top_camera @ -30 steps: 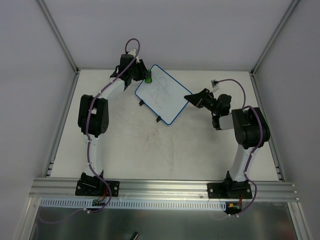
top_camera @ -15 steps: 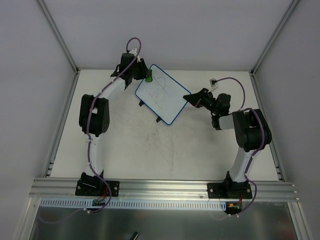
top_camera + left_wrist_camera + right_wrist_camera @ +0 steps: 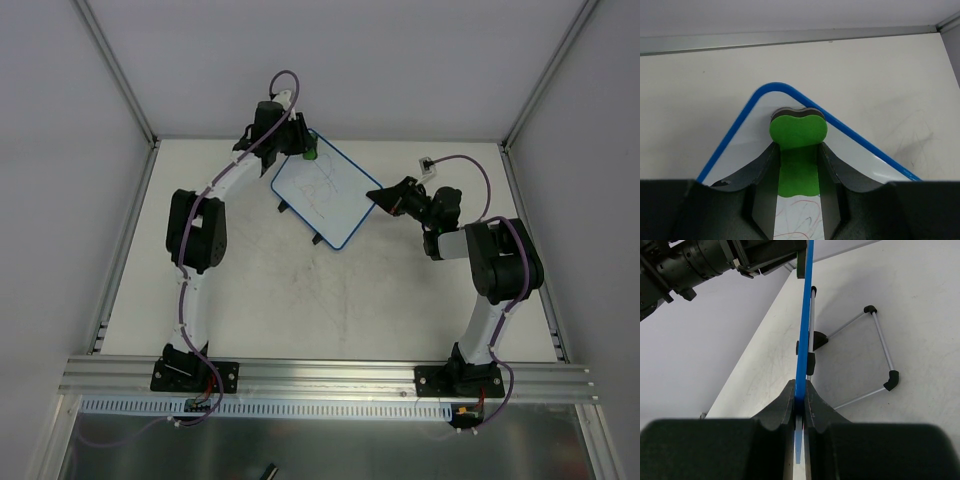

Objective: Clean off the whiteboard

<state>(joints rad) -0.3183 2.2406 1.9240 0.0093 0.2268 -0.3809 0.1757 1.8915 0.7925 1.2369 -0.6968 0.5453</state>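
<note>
The whiteboard (image 3: pixel 325 195) sits between the two grippers, its blue rim pinched at one corner by the right gripper (image 3: pixel 378 197). In the right wrist view the board (image 3: pixel 804 315) shows edge-on, running straight ahead from the closed fingers (image 3: pixel 788 399), which clamp either side of the rim. To the right of that grip, behind the board, a folding wire stand (image 3: pixel 875 350) with black ends rests on the table (image 3: pixel 300 300).

At the board's far corner from the right gripper, the left gripper (image 3: pixel 300 145) is closed on a green eraser (image 3: pixel 310 153). In the left wrist view the eraser (image 3: pixel 798 131) sticks out ahead of the fingers (image 3: pixel 827 152), its dark felt edge pressed against the white surface (image 3: pixel 860 150) just inside the rounded corner. Faint thin scribbles remain on the board beneath that gripper and toward the board's middle.
</note>
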